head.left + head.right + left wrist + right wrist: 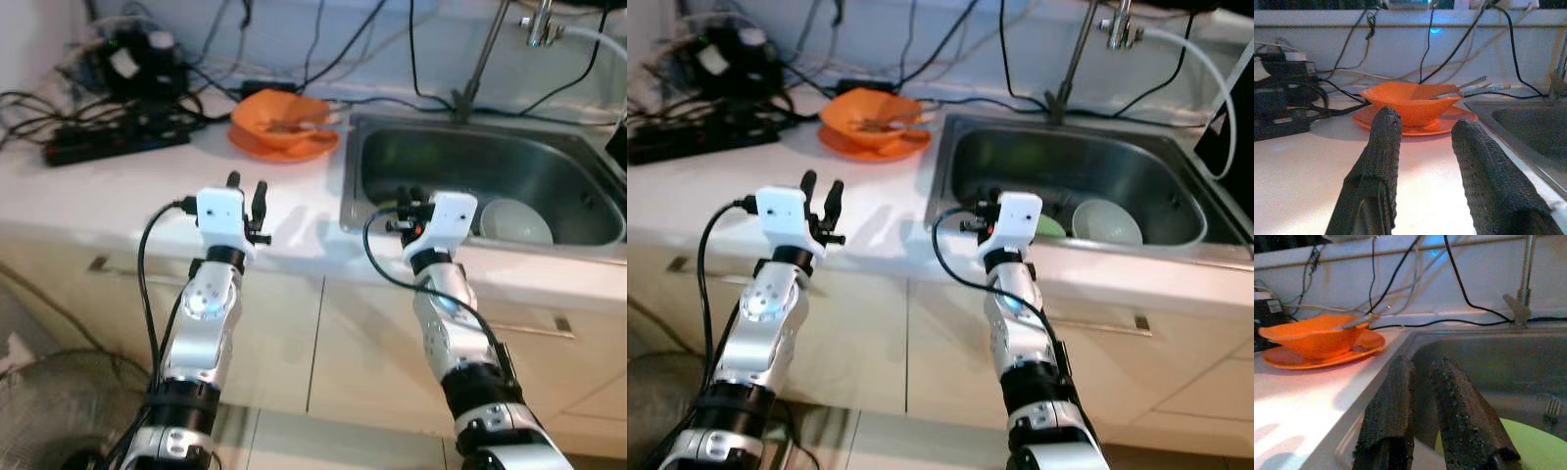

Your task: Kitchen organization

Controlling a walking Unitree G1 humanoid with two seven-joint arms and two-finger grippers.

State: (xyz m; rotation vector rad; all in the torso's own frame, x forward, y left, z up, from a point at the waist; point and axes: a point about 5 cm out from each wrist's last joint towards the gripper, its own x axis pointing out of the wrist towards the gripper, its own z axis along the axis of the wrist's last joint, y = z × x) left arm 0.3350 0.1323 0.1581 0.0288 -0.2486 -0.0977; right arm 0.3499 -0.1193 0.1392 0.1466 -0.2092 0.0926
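Observation:
An orange bowl (284, 116) with utensils in it sits on an orange plate (294, 149) at the back of the white counter (118, 186), left of the steel sink (441, 157). In the sink lie a white bowl (516, 222), a green plate (1528, 450) and a fork (1552, 409). My left gripper (247, 186) hovers open over the counter's front, pointing at the orange bowl (1410, 105), nothing between its fingers. My right gripper (409, 196) hangs over the sink's front left corner, its fingers nearly together and empty.
A black power strip (108, 142) and tangled cables crowd the counter's back left. The faucet (480, 59) rises behind the sink. Cabinet drawers with handles run below the counter edge. A round fan (59, 411) stands on the floor at lower left.

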